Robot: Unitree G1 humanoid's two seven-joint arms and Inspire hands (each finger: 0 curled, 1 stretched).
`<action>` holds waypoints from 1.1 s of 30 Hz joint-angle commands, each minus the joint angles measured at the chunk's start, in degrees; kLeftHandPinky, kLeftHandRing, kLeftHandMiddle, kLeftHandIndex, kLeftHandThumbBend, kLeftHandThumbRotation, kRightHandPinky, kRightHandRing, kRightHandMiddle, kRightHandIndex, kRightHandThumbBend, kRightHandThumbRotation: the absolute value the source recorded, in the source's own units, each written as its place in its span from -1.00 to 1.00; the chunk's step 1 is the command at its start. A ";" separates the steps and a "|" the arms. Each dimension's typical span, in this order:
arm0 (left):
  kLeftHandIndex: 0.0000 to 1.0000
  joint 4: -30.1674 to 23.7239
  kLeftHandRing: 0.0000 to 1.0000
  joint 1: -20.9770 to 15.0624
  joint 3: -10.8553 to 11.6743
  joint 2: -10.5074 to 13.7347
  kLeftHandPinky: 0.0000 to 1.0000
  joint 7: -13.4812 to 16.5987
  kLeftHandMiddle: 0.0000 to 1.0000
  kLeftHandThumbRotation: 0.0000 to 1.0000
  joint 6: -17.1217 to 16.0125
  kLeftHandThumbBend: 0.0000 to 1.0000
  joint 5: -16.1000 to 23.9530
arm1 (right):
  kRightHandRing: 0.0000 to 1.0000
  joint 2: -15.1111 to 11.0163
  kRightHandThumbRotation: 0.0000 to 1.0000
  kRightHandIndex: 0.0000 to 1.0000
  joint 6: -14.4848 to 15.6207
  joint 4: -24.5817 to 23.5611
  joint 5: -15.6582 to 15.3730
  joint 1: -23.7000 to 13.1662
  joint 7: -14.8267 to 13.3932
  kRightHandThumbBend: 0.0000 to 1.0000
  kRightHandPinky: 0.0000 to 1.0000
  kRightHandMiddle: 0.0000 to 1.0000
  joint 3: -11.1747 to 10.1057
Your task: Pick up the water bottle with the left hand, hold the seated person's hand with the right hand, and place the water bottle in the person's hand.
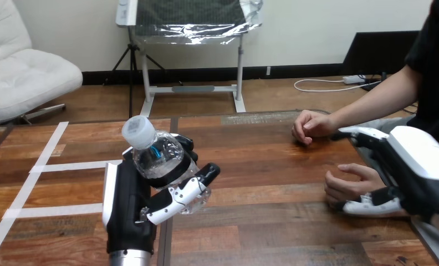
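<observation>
A clear water bottle [158,155] with a white cap is tilted and raised above the table, and my left hand [151,197] is shut on its lower half. My right hand [414,166] is at the right edge over the person's nearer hand [350,183]. One of its fingers [369,207] curls beneath that hand, and the wrist is hidden behind my hand. The nearer hand's own fingers are loosely curled and hold nothing. The person's farther hand [311,126] rests as a fist on the table [261,221].
White tape lines [45,166] mark the table's left part. The person's forearm [372,102] reaches in from the upper right. Bare wood lies between my two hands.
</observation>
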 commanded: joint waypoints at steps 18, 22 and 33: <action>-0.03 -1.83 -0.13 -1.83 0.94 -1.15 -0.10 -0.71 -0.09 -1.00 -0.84 0.25 -1.62 | 0.79 -11.28 -0.96 0.74 17.88 6.05 -7.41 -10.93 13.49 0.65 0.56 0.82 2.82; -0.03 -1.88 -0.13 -1.85 1.04 -1.08 -0.10 -0.87 -0.09 -1.00 -0.65 0.25 -1.99 | 0.81 -11.86 -0.92 0.76 19.36 7.62 -8.58 -11.93 14.12 0.64 0.59 0.84 3.98; -0.03 -0.98 -0.13 -2.23 1.50 -0.64 -0.11 -1.27 -0.09 -1.00 -1.53 0.24 -2.52 | 0.86 -13.38 -0.97 0.78 21.29 11.95 -9.04 -14.55 15.43 0.62 0.70 0.87 6.67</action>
